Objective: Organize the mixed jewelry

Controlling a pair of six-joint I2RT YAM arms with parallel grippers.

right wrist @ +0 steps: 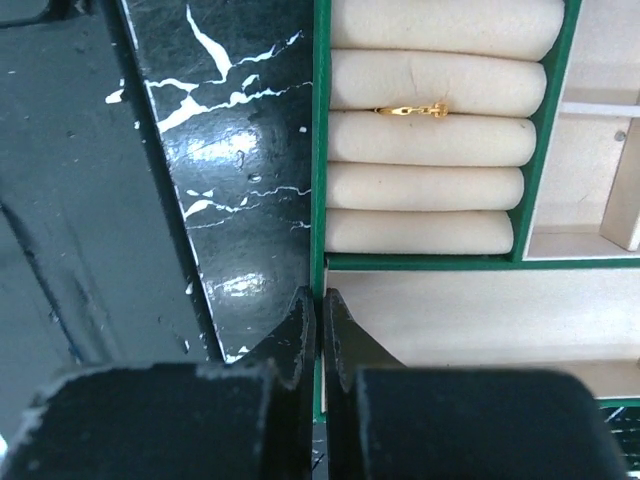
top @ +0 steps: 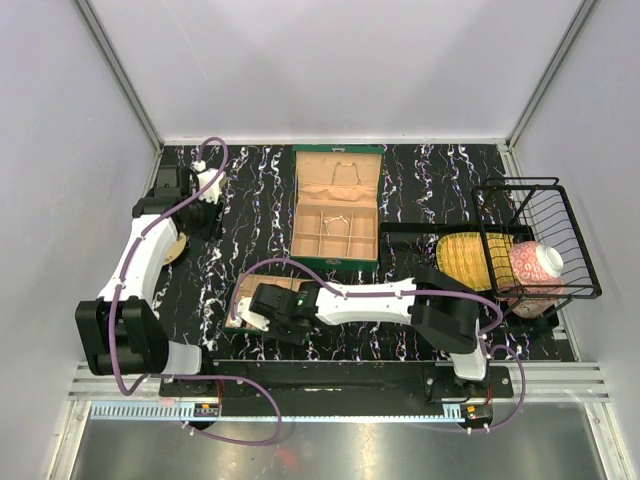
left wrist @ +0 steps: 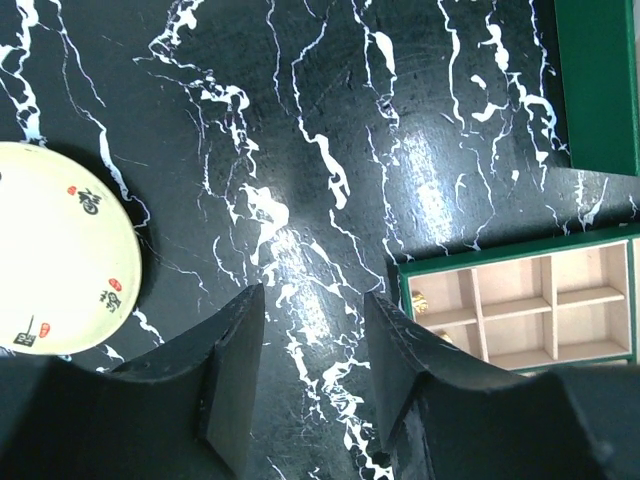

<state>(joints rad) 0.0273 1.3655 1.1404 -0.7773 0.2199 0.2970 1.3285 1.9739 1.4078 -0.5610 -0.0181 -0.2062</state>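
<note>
A: Right wrist: right gripper (right wrist: 320, 305) fingers pressed together at the box (right wrist: 420, 262) wall; can't tell if anything tiny is pinched. Beyond: ring (right wrist: 410, 110) seated between rolls (right wrist: 430, 185).

B: And left gripper (left wrist: 312, 300)?

A: Partly open, empty, above table (left wrist: 300, 150). Judgement: raise right clear of the wall before opening, then descend straight onto the next piece.

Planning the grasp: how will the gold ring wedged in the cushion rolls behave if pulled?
Probably rigid and light: the gold ring looks like a thin metal band. Only its top shows between the cushion rolls, so a pinch gets little purchase and it may slip. Once freed, it could roll on the glossy table.
</note>
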